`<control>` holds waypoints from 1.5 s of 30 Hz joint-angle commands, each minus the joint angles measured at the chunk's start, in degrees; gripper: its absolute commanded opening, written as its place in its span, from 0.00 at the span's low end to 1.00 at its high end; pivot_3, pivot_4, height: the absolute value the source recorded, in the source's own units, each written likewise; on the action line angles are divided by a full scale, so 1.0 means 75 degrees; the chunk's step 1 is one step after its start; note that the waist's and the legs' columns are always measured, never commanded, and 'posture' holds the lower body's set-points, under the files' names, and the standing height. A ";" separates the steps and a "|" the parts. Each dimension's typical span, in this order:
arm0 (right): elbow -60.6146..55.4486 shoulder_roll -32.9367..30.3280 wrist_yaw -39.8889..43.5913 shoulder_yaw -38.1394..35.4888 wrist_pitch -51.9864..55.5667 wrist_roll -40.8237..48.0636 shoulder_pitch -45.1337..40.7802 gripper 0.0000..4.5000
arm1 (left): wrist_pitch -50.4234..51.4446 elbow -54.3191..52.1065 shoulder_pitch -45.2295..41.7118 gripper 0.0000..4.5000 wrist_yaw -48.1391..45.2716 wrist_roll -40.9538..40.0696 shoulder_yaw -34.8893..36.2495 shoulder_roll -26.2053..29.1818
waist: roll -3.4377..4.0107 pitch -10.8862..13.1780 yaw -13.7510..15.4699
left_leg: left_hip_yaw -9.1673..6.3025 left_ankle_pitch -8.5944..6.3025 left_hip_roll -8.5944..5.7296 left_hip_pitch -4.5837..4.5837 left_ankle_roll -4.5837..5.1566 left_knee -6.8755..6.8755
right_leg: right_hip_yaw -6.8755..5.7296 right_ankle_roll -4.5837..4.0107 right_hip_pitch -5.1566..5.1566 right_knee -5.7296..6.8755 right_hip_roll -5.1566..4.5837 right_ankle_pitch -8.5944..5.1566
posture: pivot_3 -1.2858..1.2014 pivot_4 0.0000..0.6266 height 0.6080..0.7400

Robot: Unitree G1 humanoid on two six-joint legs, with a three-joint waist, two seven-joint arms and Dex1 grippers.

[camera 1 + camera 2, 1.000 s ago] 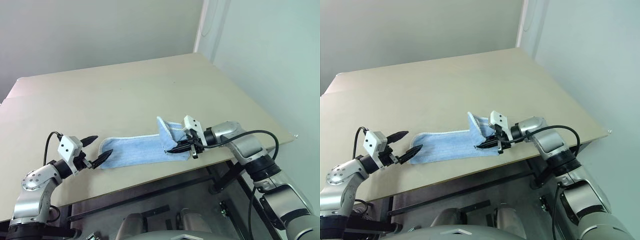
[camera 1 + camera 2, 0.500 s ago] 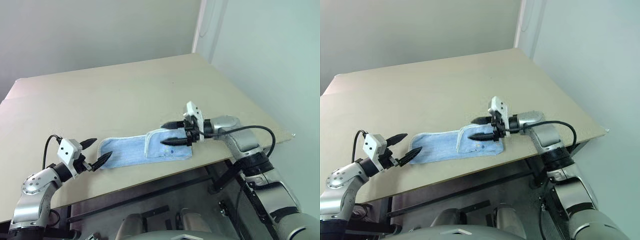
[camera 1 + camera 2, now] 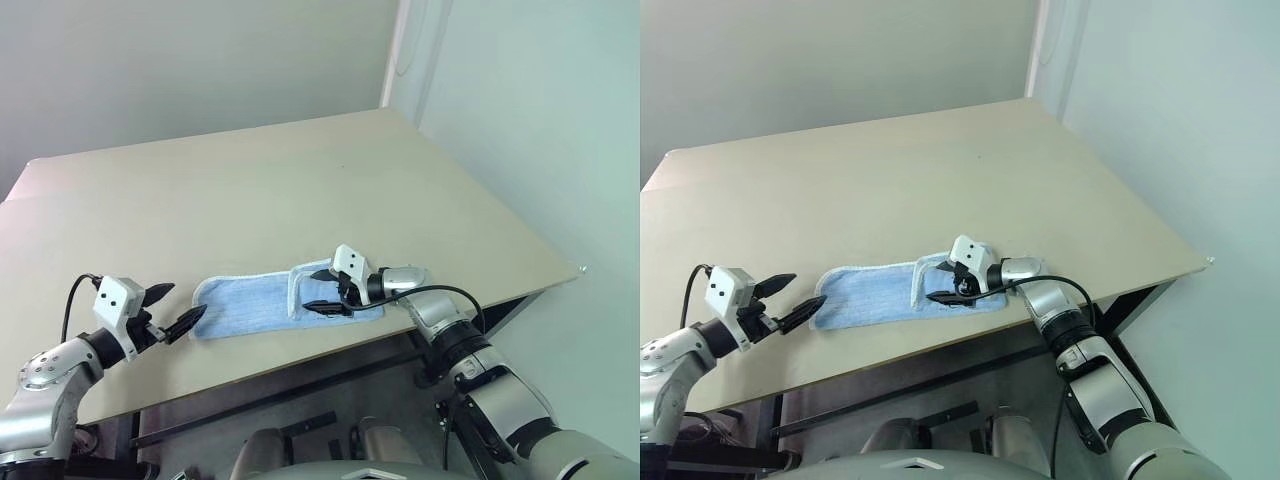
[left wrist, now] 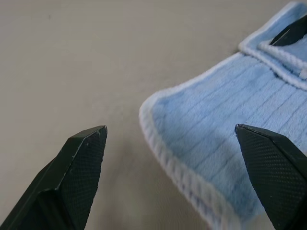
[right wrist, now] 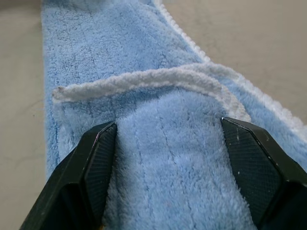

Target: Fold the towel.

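Beige table [image 3: 300,180] | towel [image 3: 250,303] lies long, right end flipped over | right gripper [image 3: 325,293] spread above flap, looks like it's let go | left gripper [image 3: 175,311] spread beside other end, probably lining up next fold

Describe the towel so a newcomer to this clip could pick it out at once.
On the beige table, near its front edge, between the two grippers, lies the towel. It is a long, light blue terry strip with white stitched edging, its right end folded back over itself; nothing else lies on the table.

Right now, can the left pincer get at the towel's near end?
Probably yes: the left pincer stands open just short of the towel end, with only bare table between them.
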 commanded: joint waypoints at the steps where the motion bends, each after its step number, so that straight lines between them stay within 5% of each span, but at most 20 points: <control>1: -0.0235 0.0133 0.0435 -0.0247 0.0376 0.0371 -0.0186 0.93 | 0.0717 -0.0285 -0.0005 1.00 0.0036 -0.0331 0.0349 0.0287 | 0.0000 0.0000 0.0003 | -0.0005 0.0000 0.0002 0.0002 0.0000 0.0000 | 0.0000 -0.0001 0.0000 0.0002 0.0001 0.0000 | 0.52 0.00 1.00; 2: -0.0385 0.0158 0.0529 -0.0381 0.0608 0.0566 -0.0208 1.00 | 0.0816 -0.0271 -0.0011 1.00 -0.0022 -0.0412 0.0407 0.0313 | 0.0000 0.0000 0.0006 | -0.0009 0.0000 0.0004 0.0002 0.0000 0.0000 | 0.0000 -0.0001 -0.0001 0.0005 0.0002 0.0000 | 0.52 0.00 1.00; 12: -0.1777 0.0516 -0.0029 -0.1823 0.2991 0.2228 -0.0343 1.00 | 0.3911 -0.0246 -0.0483 1.00 0.0292 -0.1472 0.0154 0.0523 | 0.0003 0.0002 0.0036 | -0.0032 0.0000 0.0005 -0.0004 0.0000 0.0001 | 0.0001 -0.0003 -0.0009 0.0014 -0.0001 -0.0001 | 0.52 0.00 1.00; 28: -0.2501 0.0483 -0.1047 -0.2214 0.3758 0.2613 -0.0078 1.00 | 0.4684 0.0020 -0.1756 1.00 0.0433 -0.0790 -0.1666 -0.0165 | 0.0097 -0.0046 0.0288 | -0.0034 0.0001 -0.0022 -0.0001 -0.0003 0.0006 | 0.0000 -0.0002 0.0011 -0.0005 -0.0026 -0.0001 | 0.52 0.00 1.00; 41: -0.2326 0.0370 -0.1390 -0.2296 0.3474 0.2495 0.0001 1.00 | 0.4326 0.0158 -0.1870 0.02 -0.0247 -0.1112 -0.0906 -0.0004 | 0.0079 -0.0040 0.0196 | -0.0030 0.0001 -0.0021 -0.0024 -0.0002 -0.0007 | 0.0003 -0.0005 -0.0003 -0.0029 -0.0008 0.0002 | 0.52 0.00 1.00; 45: -0.2357 0.0328 -0.1325 -0.2447 0.3557 0.2664 -0.0041 1.00 | 0.4073 0.0281 -0.1739 0.01 -0.0152 -0.0711 -0.0844 0.0373 | 0.0078 -0.0040 0.0080 | -0.0030 0.0001 -0.0015 -0.0019 -0.0001 -0.0007 | 0.0002 -0.0001 -0.0005 -0.0019 0.0003 -0.0002 | 0.52 0.00 1.00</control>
